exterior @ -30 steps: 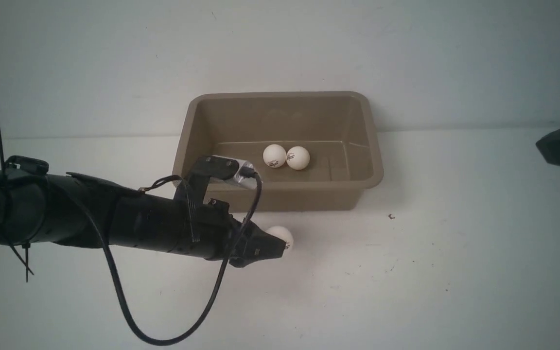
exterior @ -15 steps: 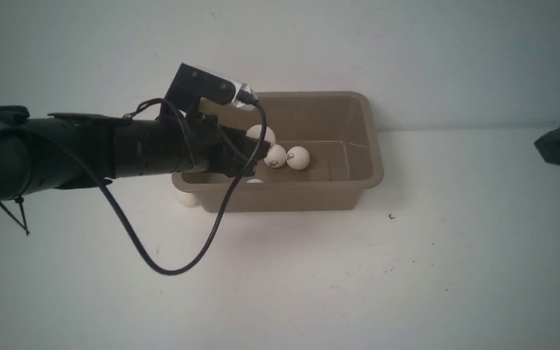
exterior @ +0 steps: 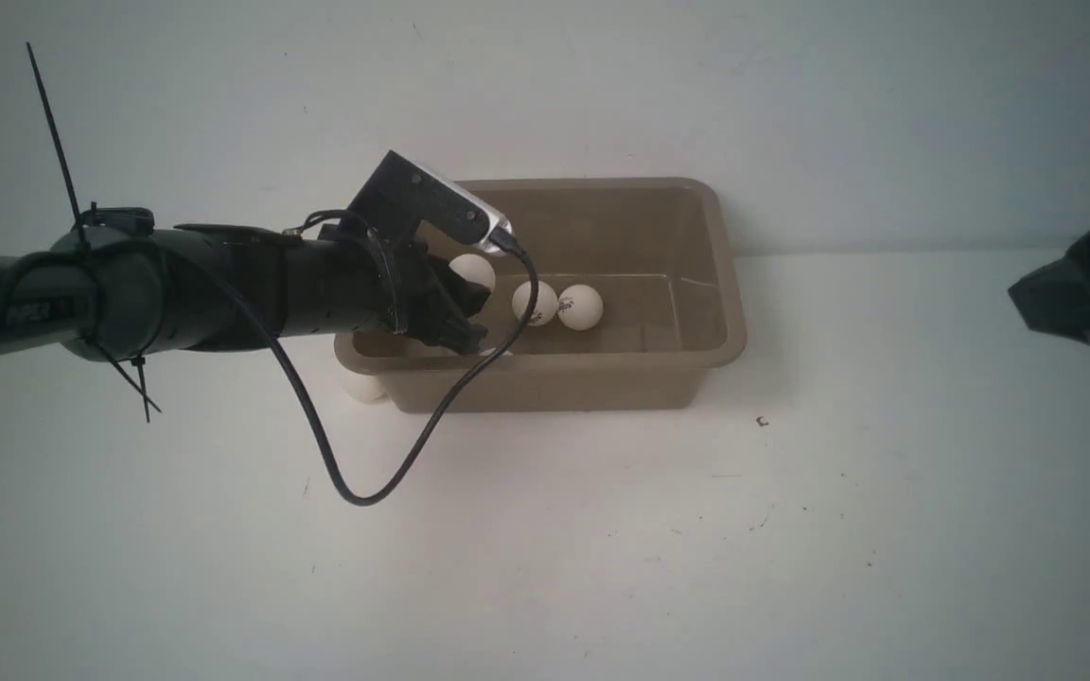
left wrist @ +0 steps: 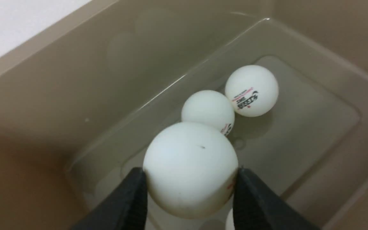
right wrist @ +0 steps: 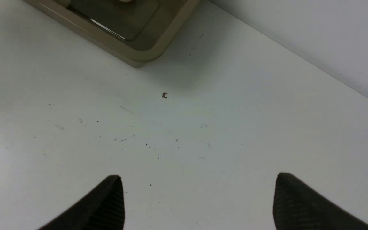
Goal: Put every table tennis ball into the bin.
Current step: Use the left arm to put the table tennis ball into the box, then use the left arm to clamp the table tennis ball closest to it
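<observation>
Up from the counter (exterior: pixel 602 530) since a second ago, the left claw (left wrist: pixel 190 174) pinches a table tennis ball (left wrist: pixel 188 153) above the left end of the bin (exterior: pixel 602 227). Two printed balls (exterior: pixel 534 304) (exterior: pixel 580 307) lie inside. Right of the bin, the right claw (right wrist: pixel 198 177) gapes empty.

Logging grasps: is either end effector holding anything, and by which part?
Left end effector grips a table tennis ball by its opposite sides; right end effector holds nothing.
</observation>
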{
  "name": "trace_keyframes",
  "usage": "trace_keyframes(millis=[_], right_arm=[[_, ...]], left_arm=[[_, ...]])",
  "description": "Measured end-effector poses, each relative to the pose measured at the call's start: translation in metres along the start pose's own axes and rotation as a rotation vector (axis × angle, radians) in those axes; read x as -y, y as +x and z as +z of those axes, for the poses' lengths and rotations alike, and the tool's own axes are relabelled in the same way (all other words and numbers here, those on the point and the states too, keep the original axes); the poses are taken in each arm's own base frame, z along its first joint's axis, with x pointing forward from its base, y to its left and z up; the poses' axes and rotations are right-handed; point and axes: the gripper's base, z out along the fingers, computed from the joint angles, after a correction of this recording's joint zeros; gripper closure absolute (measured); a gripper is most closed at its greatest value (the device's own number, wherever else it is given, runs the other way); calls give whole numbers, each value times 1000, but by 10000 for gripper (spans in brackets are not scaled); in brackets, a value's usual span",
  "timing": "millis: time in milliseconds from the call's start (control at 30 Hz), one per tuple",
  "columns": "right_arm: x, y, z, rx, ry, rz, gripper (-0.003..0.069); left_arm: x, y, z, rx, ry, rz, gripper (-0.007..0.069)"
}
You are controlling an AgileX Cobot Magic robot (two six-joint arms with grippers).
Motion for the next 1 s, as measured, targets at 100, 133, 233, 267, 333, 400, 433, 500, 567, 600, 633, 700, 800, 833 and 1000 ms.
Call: trace_keyframes(millis=[100,133,233,267,333,400,433,500,567,600,633,700,800,833,1000], right_arm=[[0,0,0,0,-1,1,92],[0,0,0,0,-1,1,92],[0,0,0,0,-1,1,92],[0,0,0,0,0,0,92],[0,0,0,-1,5,-3,92],[1,0,0,-1,6,-3,92],[1,0,0,-1,6,-4,92],[1,0,0,-1,7,-5,92],[1,0,0,-1,9,-5,92],[1,0,0,-1,9,-5,92],[1,0,0,-1,9,-5,92],[1,0,0,-1,9,-5,92],[1,0,0,-1,9,-5,92],[1,0,0,-1,9,-5,92],[1,0,0,-1,9,-5,92]], left_arm=[[-2,1,0,-11,-25,-6,204],[-4,1,-1,-18,-46,-17,171],[-10,-7,-10,-14,-107,-45,122],[-11,-11,-15,-2,-120,-46,121],[-13,-28,-32,46,-137,-42,123],[-14,-44,-50,98,-160,-35,128],[-15,-54,-64,130,-177,-29,137],[-15,-62,-77,157,-194,-22,147],[-14,-68,-95,180,-216,-3,160],[-9,-67,-111,188,-220,16,175],[-7,-65,-115,188,-217,21,179],[0,-58,-126,190,-190,35,186],[14,-50,-138,211,-109,54,188],[21,-46,-143,223,-64,58,188],[53,-33,-155,287,196,61,188]])
